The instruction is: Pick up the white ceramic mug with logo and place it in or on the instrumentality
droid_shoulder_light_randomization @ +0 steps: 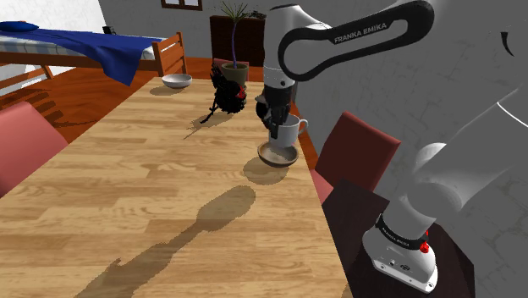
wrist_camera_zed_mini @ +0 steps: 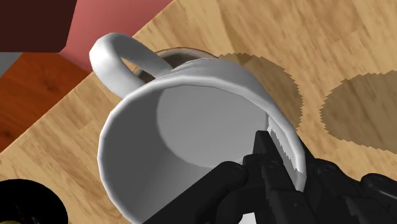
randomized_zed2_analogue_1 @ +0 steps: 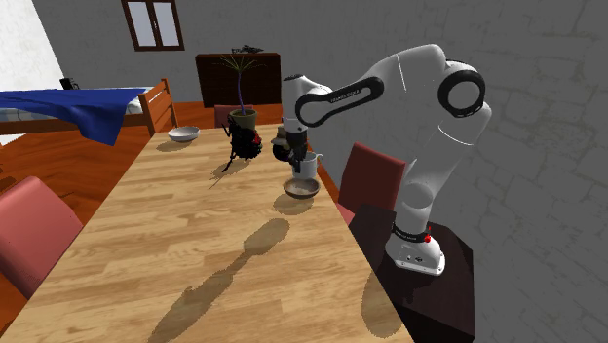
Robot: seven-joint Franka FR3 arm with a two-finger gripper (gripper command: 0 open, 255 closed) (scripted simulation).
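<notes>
So, the white mug (droid_shoulder_light_randomization: pixel 286 132) (randomized_zed2_analogue_1: pixel 306 166) (wrist_camera_zed_mini: pixel 191 127) hangs upright in the hand (droid_shoulder_light_randomization: pixel 275 124) (wrist_camera_zed_mini: pixel 286 159), its handle turned toward the counter's edge and the red chair (droid_shoulder_light_randomization: pixel 355 152) (randomized_zed2_analogue_1: pixel 375 175) there. The wrist view shows the black fingers clamped on the mug's wall, one inside the rim and one outside, on the side opposite the handle. No logo can be made out on it.

Directly under the mug sits a shallow brownish bowl (droid_shoulder_light_randomization: pixel 277 156) (randomized_zed2_analogue_1: pixel 300 188) on the wooden counter (droid_shoulder_light_randomization: pixel 127 212) (randomized_zed2_analogue_1: pixel 146 253), near its edge. The mug's base is at about the level of the bowl's rim; whether the two touch cannot be told.

Farther along the counter, beyond the bowl, stands a black hen figure (droid_shoulder_light_randomization: pixel 227 93) (randomized_zed2_analogue_1: pixel 244 146) with a red comb, well apart from the mug. A small white bowl (droid_shoulder_light_randomization: pixel 177 80) (randomized_zed2_analogue_1: pixel 183 133) rests at the counter's far end, and a potted plant (droid_shoulder_light_randomization: pixel 233 34) (randomized_zed2_analogue_1: pixel 239 93) stands near that end. Past it, a wooden bed carries a blue blanket (droid_shoulder_light_randomization: pixel 85 42) (randomized_zed2_analogue_1: pixel 68 102).
</notes>
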